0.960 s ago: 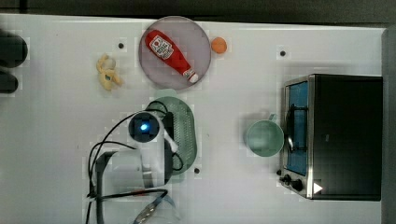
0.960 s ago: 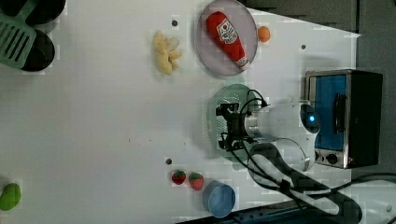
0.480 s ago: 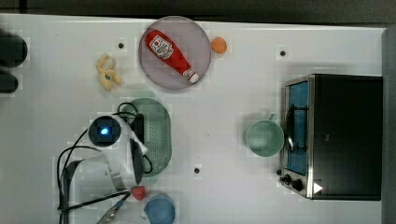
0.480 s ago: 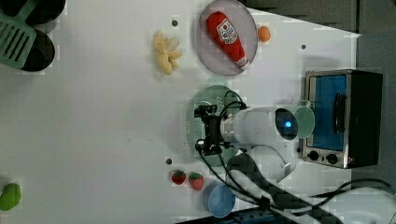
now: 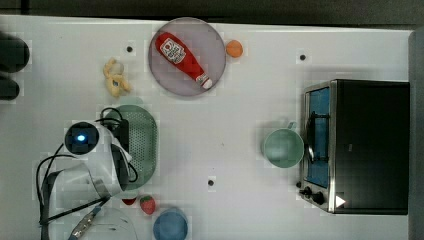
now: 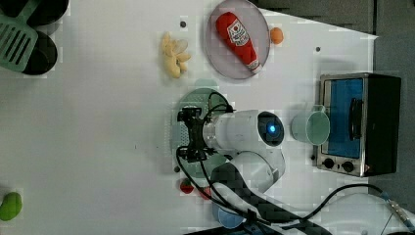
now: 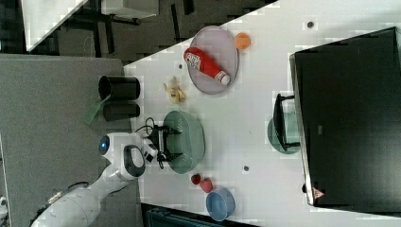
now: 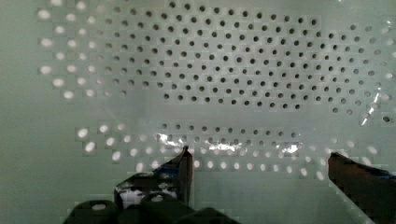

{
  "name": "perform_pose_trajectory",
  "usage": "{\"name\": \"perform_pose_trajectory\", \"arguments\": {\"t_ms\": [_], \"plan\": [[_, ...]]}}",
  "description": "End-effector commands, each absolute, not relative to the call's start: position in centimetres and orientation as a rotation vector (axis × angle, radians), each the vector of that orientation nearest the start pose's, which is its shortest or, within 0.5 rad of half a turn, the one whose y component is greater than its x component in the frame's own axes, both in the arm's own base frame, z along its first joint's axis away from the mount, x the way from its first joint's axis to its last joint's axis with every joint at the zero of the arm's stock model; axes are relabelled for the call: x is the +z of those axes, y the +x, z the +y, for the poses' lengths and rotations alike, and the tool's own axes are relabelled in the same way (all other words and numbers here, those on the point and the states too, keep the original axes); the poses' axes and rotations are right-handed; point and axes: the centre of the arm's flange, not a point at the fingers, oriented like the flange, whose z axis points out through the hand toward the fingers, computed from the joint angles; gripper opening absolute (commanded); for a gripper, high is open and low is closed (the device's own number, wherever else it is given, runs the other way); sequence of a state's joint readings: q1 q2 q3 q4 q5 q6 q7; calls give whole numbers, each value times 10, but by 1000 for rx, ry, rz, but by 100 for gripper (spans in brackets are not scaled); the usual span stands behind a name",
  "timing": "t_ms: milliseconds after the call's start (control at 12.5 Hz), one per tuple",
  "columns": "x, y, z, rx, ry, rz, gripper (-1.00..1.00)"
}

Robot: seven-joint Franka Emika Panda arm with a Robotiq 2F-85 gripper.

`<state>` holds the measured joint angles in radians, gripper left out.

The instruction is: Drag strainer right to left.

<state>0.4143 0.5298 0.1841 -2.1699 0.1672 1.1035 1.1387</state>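
Jaws spread inside oval, perforated, glossy mint plastic strainer (image 8: 224, 79).

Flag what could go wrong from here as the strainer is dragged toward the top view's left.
1. The gripper stands open inside the strainer, pressing rather than clamping, so it could slip off and leave the strainer behind.
2. The strawberries and the blue bowl sit close to the strainer's end; a skewed drag might knock them.
3. The arm's loose cables hang over the rim and could snag.
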Motion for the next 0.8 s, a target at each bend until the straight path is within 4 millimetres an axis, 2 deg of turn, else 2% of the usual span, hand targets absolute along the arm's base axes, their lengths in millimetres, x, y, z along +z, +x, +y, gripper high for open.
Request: {"name": "perform_pose_trajectory", "arguments": {"t_ms": [80, 400, 800], "plan": [[155, 465, 347, 248, -2199, 2155, 100], [155, 465, 386, 257, -2118, 2205, 100], [146, 460, 427, 271, -2149, 2146, 100]]}}
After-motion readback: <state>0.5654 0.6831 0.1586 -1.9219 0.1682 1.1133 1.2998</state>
